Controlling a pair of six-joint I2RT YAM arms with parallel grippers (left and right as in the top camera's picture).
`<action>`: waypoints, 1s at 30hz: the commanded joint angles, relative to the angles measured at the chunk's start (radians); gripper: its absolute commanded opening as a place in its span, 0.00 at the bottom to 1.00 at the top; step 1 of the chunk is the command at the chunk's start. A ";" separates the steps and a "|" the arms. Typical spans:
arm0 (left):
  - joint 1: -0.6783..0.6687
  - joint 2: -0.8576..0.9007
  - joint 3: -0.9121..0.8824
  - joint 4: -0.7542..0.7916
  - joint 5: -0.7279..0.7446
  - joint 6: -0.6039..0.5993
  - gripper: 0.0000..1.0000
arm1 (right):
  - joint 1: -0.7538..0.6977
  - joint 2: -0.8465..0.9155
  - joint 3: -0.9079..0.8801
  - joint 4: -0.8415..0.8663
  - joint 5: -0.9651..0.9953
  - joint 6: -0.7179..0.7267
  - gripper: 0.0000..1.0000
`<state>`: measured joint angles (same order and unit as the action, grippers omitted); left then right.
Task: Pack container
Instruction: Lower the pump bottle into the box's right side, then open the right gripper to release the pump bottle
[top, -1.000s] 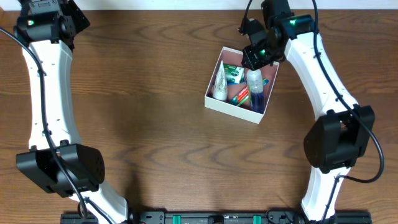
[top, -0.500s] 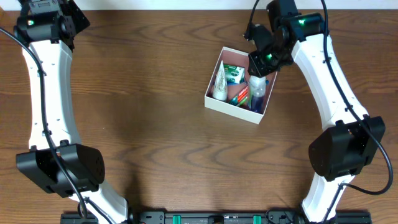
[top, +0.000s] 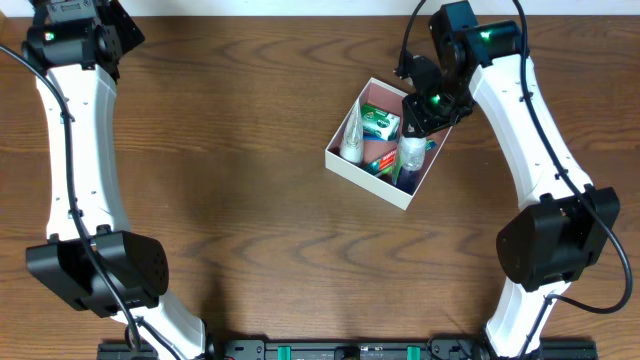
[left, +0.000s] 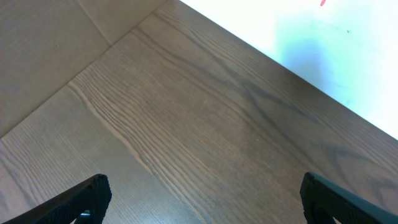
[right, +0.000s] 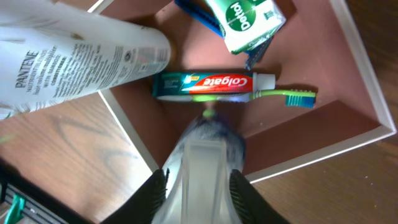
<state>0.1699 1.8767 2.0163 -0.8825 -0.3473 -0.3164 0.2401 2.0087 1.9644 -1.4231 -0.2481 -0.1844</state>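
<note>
The container (top: 342, 165) is a square white box with a pink inside (right: 323, 74), right of the table's middle. In it lie a white Pantene bottle (right: 68, 59), a green Dettol soap box (right: 245, 22), a Colgate toothpaste tube (right: 205, 85) and a green toothbrush (right: 289, 95). My right gripper (top: 412, 140) (right: 198, 186) is part open around a clear bottle with a dark cap (right: 208, 162), standing in the box's right side. My left gripper (left: 199, 199) is open and empty at the far left corner, over bare wood.
The dark wooden table (top: 220, 200) stretches left of the box. A white wall edge (left: 298, 43) runs behind the table near the left gripper.
The right gripper has moved slightly down and right with the clear bottle. The box has turned a little and shifted towards the front. The left arm has not moved.
</note>
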 joint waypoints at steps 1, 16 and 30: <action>0.002 -0.003 -0.005 0.001 -0.016 0.005 0.98 | 0.003 -0.041 0.018 -0.018 -0.021 0.004 0.36; 0.002 -0.003 -0.005 0.001 -0.016 0.005 0.98 | 0.003 -0.041 0.018 -0.081 -0.057 0.004 0.30; 0.002 -0.003 -0.005 0.001 -0.016 0.005 0.98 | 0.002 -0.041 0.018 -0.093 -0.178 0.016 0.29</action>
<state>0.1699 1.8767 2.0163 -0.8825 -0.3473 -0.3164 0.2405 2.0083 1.9644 -1.5105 -0.3706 -0.1841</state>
